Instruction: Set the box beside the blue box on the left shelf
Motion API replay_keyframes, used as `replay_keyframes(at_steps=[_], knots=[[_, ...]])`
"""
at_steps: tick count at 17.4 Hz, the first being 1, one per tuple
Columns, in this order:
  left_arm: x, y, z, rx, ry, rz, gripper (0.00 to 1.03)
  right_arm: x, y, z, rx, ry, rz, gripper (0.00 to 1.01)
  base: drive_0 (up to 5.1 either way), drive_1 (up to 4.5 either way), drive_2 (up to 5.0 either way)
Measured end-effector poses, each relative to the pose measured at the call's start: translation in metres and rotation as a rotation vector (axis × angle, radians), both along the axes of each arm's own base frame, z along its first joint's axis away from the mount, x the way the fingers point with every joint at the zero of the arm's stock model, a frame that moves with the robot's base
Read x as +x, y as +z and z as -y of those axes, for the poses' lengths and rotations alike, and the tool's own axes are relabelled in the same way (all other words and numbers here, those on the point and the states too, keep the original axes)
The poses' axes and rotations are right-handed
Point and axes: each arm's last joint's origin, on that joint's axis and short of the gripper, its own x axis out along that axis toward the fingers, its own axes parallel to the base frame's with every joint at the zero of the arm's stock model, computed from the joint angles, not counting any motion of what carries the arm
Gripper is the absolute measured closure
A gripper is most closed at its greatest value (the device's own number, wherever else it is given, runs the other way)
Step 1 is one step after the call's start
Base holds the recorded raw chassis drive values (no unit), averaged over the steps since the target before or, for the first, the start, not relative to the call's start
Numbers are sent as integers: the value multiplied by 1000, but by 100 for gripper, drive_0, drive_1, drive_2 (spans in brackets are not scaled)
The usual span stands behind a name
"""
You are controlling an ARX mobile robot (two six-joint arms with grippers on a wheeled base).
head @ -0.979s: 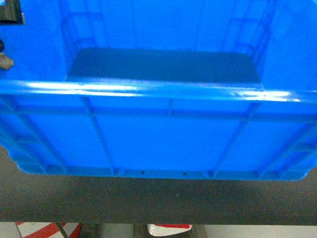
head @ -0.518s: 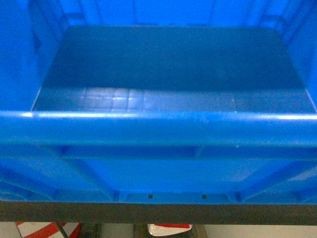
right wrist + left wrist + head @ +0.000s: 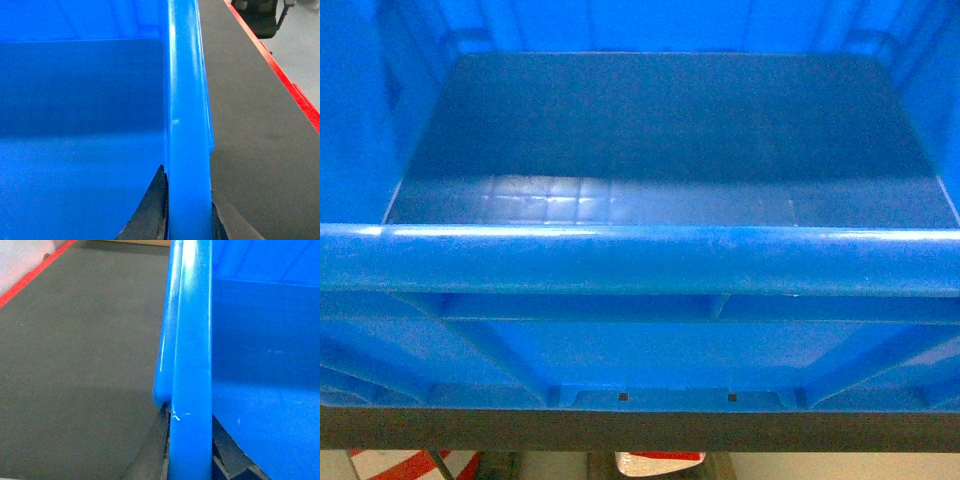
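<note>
The box (image 3: pixel 640 260), a bright-blue open-top crate, fills the head view, its near rim running across the middle and its grid-textured floor empty. Neither gripper shows in that view. In the left wrist view my left gripper (image 3: pixel 190 416) is shut on the box's left rim (image 3: pixel 192 340), one dark finger on each side. My right gripper (image 3: pixel 187 186) is shut the same way on the right rim (image 3: pixel 187 100). The box's base lies just short of the front edge of the dark shelf surface (image 3: pixel 640 428). The other blue box is out of view.
Dark grey ribbed shelf surface (image 3: pixel 75 365) spreads on both sides of the box, edged by a red stripe (image 3: pixel 30 277) on the left and another red stripe (image 3: pixel 280 75) on the right. A black chair base (image 3: pixel 260 15) stands beyond the right edge. Red-and-white objects (image 3: pixel 660 462) show below the shelf.
Over the last second the box came lower and closer in the head view, showing more of its floor; its base came nearer to the shelf's front edge. Since half a second ago it has barely moved.
</note>
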Motion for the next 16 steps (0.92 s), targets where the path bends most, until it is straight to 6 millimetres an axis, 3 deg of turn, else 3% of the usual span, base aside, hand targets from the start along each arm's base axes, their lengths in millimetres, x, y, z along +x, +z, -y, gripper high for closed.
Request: replay_keyframes(at_steps=[16], knots=[[0,0,0,-2,-1,-1,94,0,0,0,-1,0,-3,91,-167,-167,-167]])
